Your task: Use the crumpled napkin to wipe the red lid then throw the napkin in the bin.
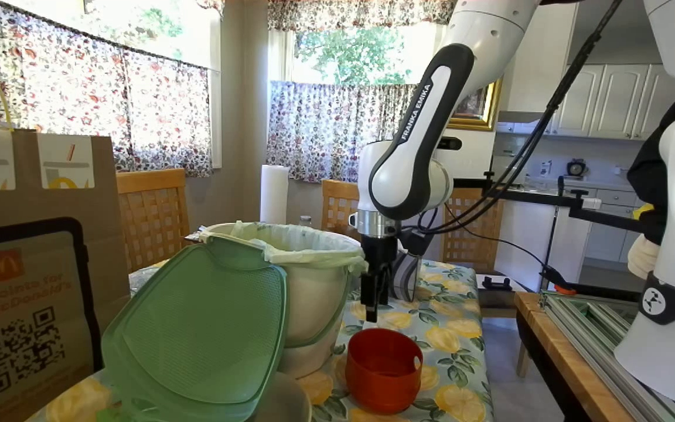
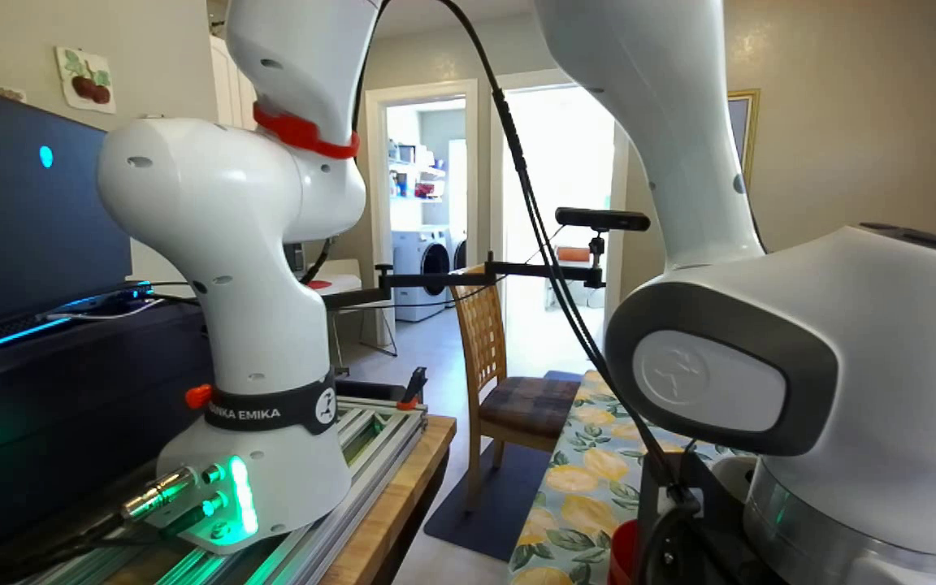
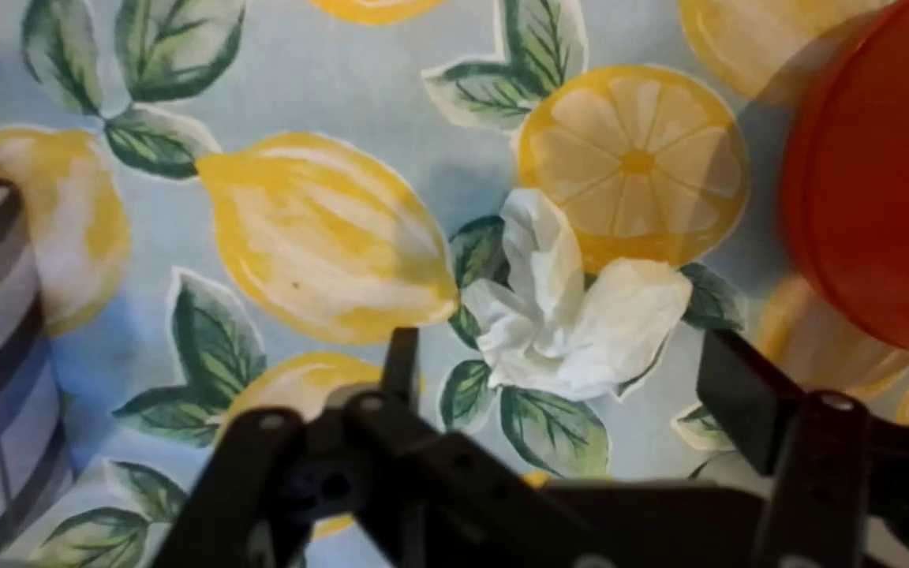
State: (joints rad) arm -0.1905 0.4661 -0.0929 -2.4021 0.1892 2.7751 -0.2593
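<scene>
While my gripper (image 3: 561, 355) hangs with its jaws apart and empty, the crumpled white napkin (image 3: 589, 339) lies below, between them as the wrist view looks down; I expect it light, soft and easily torn, best pinched across its bunched middle. Near it sits the red lid (image 3: 869, 189), then, in an exterior view, the lined bin (image 1: 314, 293). Underneath spreads a lemon-print tablecloth (image 3: 328, 79); beyond, chairs (image 1: 156, 205) and curtained windows (image 1: 352, 55)

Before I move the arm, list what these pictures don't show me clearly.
Red lid: cut off by the wrist view's right edge.
Inside bottom of the bin: hidden by its rim in an exterior view.
Underside of the napkin: hidden by its top in the wrist view.
Striped object: cut off by the wrist view's left edge.
</scene>
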